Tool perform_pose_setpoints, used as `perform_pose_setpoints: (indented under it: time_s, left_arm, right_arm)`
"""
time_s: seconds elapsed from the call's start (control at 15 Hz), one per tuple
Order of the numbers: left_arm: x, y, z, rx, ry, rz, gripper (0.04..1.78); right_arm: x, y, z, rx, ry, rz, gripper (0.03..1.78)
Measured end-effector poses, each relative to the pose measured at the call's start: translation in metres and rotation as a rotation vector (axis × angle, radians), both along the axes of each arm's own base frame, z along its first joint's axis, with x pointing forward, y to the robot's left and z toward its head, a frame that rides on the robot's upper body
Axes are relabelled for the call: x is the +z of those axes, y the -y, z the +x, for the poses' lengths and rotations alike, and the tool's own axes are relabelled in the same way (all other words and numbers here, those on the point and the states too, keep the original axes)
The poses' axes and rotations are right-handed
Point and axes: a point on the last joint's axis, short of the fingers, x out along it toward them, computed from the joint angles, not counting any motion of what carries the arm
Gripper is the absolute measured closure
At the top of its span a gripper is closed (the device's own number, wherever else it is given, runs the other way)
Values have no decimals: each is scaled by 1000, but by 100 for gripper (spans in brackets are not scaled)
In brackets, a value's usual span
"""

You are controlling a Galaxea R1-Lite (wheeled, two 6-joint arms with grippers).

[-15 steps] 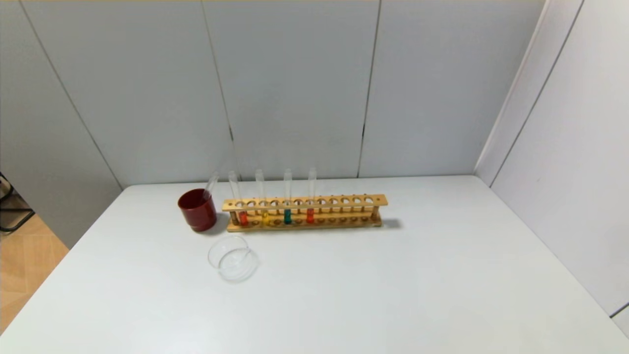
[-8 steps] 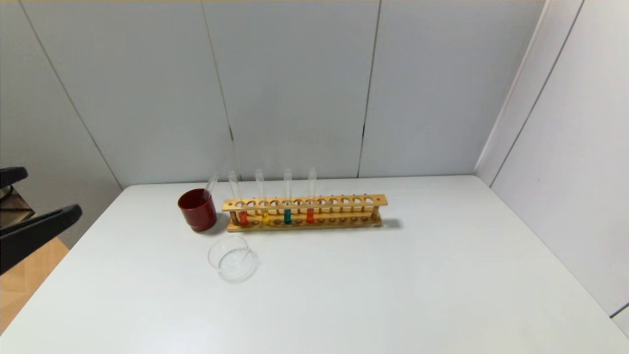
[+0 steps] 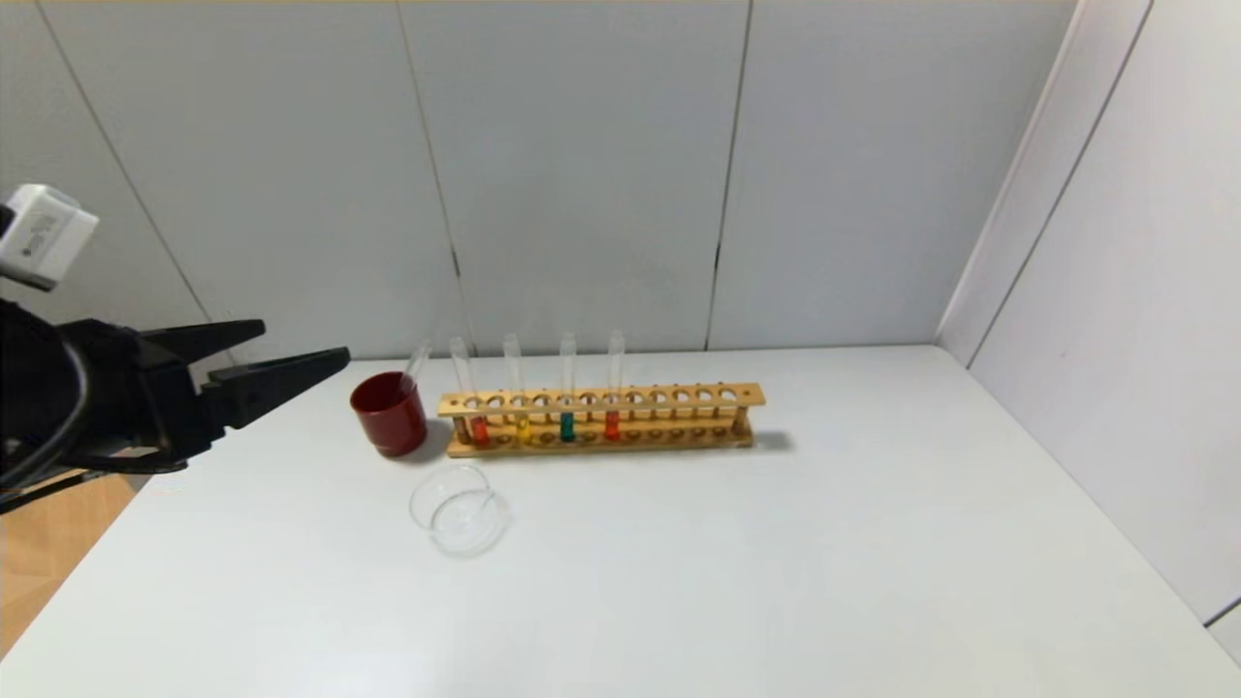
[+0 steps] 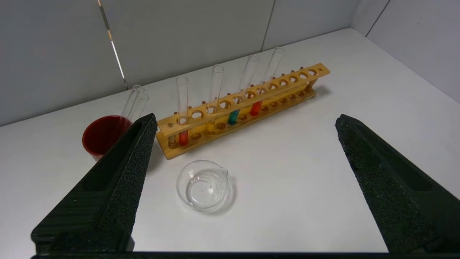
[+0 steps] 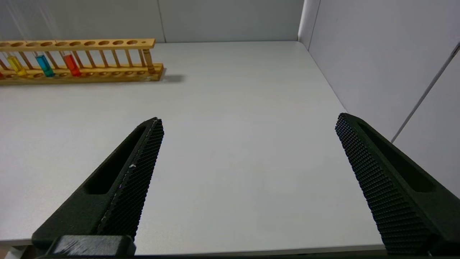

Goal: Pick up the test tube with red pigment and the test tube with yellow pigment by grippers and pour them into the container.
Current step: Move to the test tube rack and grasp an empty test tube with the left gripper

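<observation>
The test tube with red pigment (image 3: 479,428) stands at the left end of a wooden rack (image 3: 679,396), with the test tube with yellow pigment (image 3: 524,428) beside it. Both also show in the left wrist view, red (image 4: 183,137) and yellow (image 4: 210,126). The clear glass container (image 3: 460,509) sits empty in front of the rack's left end and shows in the left wrist view (image 4: 203,185). My left gripper (image 3: 304,342) is open and empty, in the air left of the cup, pointing at the rack (image 4: 246,118). My right gripper (image 5: 248,118) is open and empty over the table's near right part, outside the head view.
A dark red cup (image 3: 390,415) with two empty tubes (image 3: 417,361) leaning in it stands left of the rack. A teal-liquid tube (image 3: 567,427) and a deeper red tube (image 3: 612,425) stand further right in the rack. Grey walls close the back and right.
My left gripper has come in from the left edge and moved right toward the cup. The tubes, rack and container have not moved.
</observation>
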Motion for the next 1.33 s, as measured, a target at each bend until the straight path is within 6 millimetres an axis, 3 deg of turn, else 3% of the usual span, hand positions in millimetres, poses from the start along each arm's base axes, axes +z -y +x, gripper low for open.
perform_pose_setpoints:
  time_s: [0.8, 1.33]
  left_arm:
    - [-80, 4, 95, -64, -45, 1, 7]
    - [-126, 23, 135, -59, -113, 16, 7]
  right_arm:
    - [0, 0, 0, 0, 0, 0, 6]
    - [0, 0, 0, 0, 0, 0, 6]
